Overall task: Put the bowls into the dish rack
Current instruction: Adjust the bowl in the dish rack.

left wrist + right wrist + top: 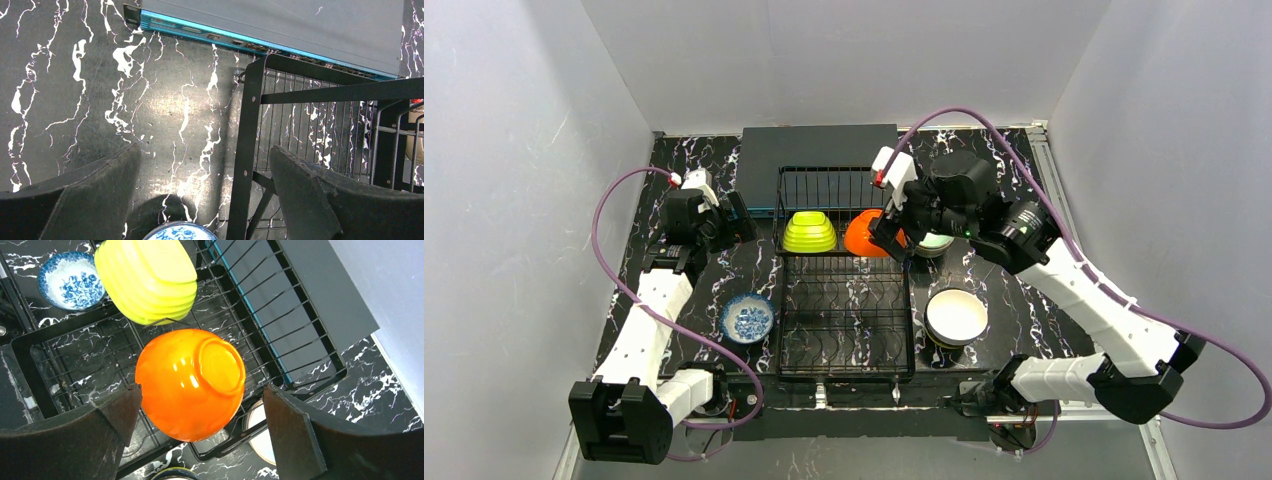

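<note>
We're watching the right gripper (200,390) hovering over the back tier of the rack (844,374), and its jaws are standing wide apart. The orange bowl (190,382) is sitting between the fingers (300,435), tipped up on the wires with its base facing the wrist camera. The finger on the left of that view is looking as if it's brushing the bowl's edge. The other finger is standing clear of it, so we're not calling this a grip. Just beside it on the same tier, the stack of lime bowls (150,280) is sitting upside down.

Over on the other side, the left gripper (205,150) is hanging above the table (75,100) just outside the rack's back left corner. Its jaws are wide too, with nothing between them. The blue-patterned bowl (747,318) is sitting upright on the table just left of the rack, its rim peeking in at the bottom of the left wrist view.

We're seeing a cream bowl (956,316) lying open side up on the table to the right of the rack. Another pale bowl (936,243) is showing under the right arm, partly hidden, next to the rack's right side. The grey box (819,150) is lying behind the rack, and we can't tell whether the two are touching.
</note>
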Robot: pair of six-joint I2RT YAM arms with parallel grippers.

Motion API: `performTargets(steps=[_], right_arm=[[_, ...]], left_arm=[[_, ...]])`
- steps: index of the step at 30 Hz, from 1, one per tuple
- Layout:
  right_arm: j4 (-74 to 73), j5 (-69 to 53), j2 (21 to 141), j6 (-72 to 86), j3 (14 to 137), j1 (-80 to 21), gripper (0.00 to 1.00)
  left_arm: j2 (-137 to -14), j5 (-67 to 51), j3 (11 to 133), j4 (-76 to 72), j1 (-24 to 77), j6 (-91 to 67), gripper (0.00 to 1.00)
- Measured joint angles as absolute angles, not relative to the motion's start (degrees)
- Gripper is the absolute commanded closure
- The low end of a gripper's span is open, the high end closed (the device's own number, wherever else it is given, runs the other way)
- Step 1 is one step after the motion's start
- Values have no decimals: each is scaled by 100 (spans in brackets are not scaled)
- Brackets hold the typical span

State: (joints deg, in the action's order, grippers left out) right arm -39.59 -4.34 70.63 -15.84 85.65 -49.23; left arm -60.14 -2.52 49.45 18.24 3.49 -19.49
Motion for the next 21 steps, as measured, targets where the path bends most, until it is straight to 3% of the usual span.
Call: performTargets(steps=[21], right_arm=[[-2980,-582,6643,-834,7953,-4923,1]], left_arm=[[-5828,-49,4939,2158,349,-2182,2]])
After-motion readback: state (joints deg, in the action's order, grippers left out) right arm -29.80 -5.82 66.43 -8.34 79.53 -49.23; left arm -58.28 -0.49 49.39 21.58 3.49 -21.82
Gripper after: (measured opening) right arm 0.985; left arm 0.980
